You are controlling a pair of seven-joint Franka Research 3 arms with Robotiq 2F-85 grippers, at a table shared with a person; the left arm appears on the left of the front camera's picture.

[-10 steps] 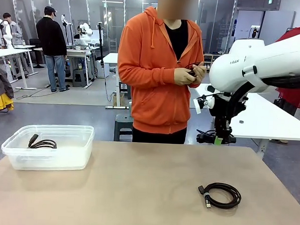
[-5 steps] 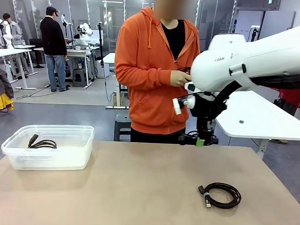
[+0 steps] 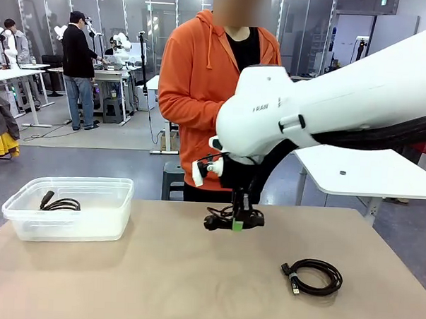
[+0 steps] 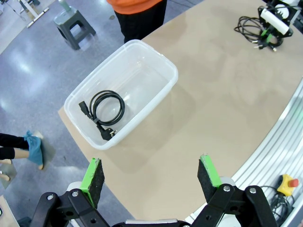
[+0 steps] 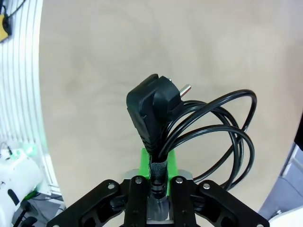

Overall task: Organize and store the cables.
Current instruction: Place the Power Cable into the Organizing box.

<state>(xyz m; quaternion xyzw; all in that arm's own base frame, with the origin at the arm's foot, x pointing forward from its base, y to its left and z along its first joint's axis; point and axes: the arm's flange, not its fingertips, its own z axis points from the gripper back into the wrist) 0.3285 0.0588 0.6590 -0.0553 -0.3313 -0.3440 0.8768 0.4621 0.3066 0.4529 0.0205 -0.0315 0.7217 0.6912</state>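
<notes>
The right gripper is closed on a thin black cable wound as a round coil. It pinches the cord just below the black plug, and the loops hang free to one side. It hovers low above the beige tabletop, near the middle of the far edge, in front of a person in an orange hoodie. The left gripper has its jaws wide apart and holds nothing; it hangs high over the left side of the tabletop. Below it is the clear plastic bin near the far left corner, with one coiled black cable already inside. A third coiled black cable lies flat near the right edge, not yet stored. I think the risk is in the grip: the bundle is pinched only at its tie, so the loops can spread during the travel, catch on the rim of the bin, or fall outside it. The cord may also slip between the pads. Compared with one second ago, the right arm has travelled from the far right part of the table to the middle, toward the bin. The person's hands, which were visible then, are now behind the arm. The two other cables have not moved.
</notes>
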